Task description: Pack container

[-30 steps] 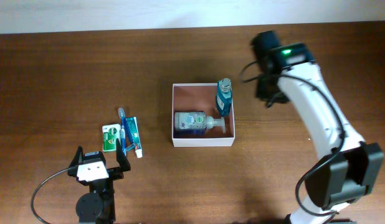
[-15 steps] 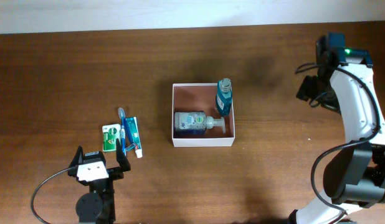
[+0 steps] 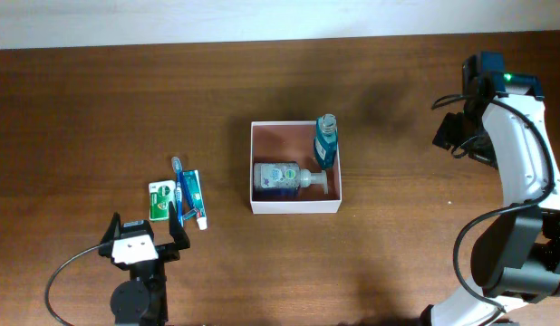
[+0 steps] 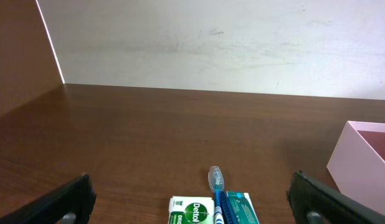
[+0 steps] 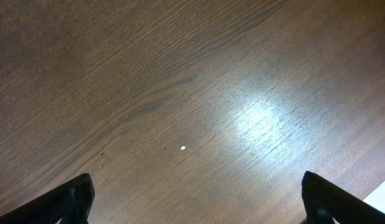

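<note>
The container (image 3: 296, 207), a white-walled square box with a reddish-brown inside, sits mid-table. In it a clear pump bottle (image 3: 284, 177) lies flat and a blue bottle (image 3: 326, 143) stands in the far right corner. My right gripper (image 3: 461, 136) is far to the container's right, open over bare wood (image 5: 202, 199). My left gripper (image 3: 146, 235) is open near the front left, just in front of a green soap box (image 3: 159, 199), a blue toothbrush (image 3: 178, 186) and a toothpaste box (image 3: 193, 196). In the left wrist view these lie between the open jaws (image 4: 192, 202), with the container's wall (image 4: 361, 165) at right.
A pale wall runs along the table's far edge (image 4: 211, 43). A black cable (image 3: 58, 276) loops beside the left arm's base. The right arm's white links (image 3: 520, 172) stretch along the table's right side.
The right arm swung from the container's far right corner out to the right side of the table, then nearly stopped. The left arm and the toiletries did not move.
</note>
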You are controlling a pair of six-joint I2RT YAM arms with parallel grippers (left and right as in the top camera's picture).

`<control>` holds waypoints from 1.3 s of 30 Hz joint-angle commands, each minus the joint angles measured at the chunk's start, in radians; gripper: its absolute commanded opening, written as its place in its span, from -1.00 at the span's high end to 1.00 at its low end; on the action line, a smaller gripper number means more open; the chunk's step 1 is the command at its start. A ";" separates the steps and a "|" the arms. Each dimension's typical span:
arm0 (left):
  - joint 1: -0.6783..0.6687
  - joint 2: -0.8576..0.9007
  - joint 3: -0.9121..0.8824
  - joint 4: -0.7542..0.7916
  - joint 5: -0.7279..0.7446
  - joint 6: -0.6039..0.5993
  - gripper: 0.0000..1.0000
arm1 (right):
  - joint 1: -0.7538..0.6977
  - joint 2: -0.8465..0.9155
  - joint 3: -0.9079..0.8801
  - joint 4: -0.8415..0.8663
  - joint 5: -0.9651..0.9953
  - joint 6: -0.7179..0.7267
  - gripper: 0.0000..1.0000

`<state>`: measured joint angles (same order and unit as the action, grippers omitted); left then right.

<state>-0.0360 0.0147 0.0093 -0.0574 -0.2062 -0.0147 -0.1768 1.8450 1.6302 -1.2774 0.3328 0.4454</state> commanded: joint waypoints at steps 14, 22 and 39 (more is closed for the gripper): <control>0.006 0.090 0.084 0.148 0.042 0.043 -1.00 | -0.003 -0.006 -0.005 0.002 0.012 0.007 -0.97; 0.026 0.723 0.576 -0.215 0.061 0.046 -0.99 | -0.003 -0.006 -0.005 0.003 0.012 0.007 -0.97; 0.026 1.392 0.798 -0.338 0.077 0.029 -0.97 | -0.003 -0.006 -0.005 0.003 0.012 0.007 -0.97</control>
<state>-0.0143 1.3945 0.7952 -0.3901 -0.0952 0.0185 -0.1768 1.8450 1.6287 -1.2751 0.3328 0.4454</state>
